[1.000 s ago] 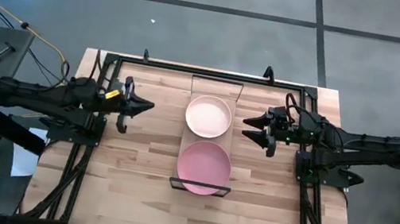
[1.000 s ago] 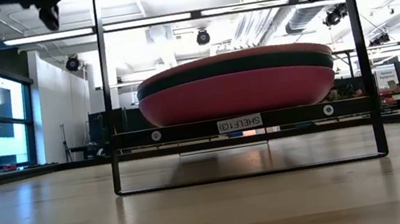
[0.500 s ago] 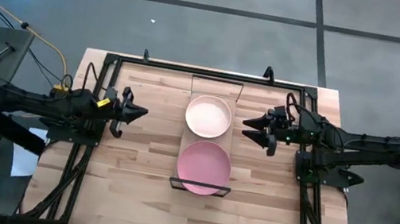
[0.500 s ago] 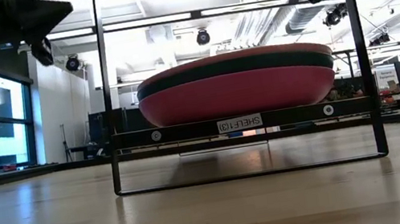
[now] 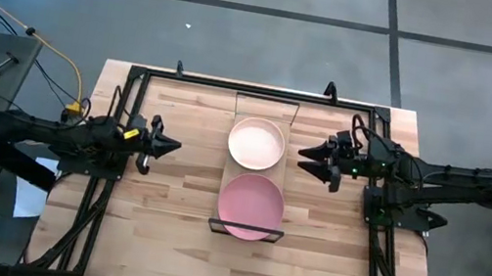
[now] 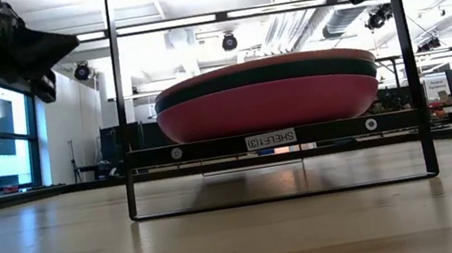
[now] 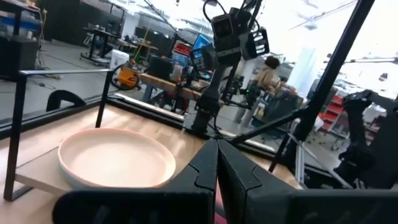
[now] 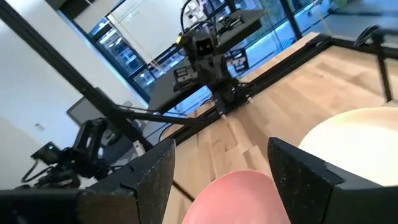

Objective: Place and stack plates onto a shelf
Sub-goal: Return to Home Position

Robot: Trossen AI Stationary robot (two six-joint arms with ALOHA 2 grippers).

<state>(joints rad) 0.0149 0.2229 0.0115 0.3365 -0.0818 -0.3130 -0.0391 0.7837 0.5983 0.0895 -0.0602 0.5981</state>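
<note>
Left gripper (image 5: 158, 144), clenched and empty, lowers left of the shelf (image 5: 267, 108).
Right gripper (image 5: 317, 159) waits right of the shelf, spread empty; plates (image 5: 251, 205) sit stacked on it, so stacking looks finished.

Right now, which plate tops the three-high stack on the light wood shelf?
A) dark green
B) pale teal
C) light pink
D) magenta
C: the round matte light pink plate lies on top, with the dark green plate under it and the magenta plate lowest on the narrow wire-framed shelf.
</note>
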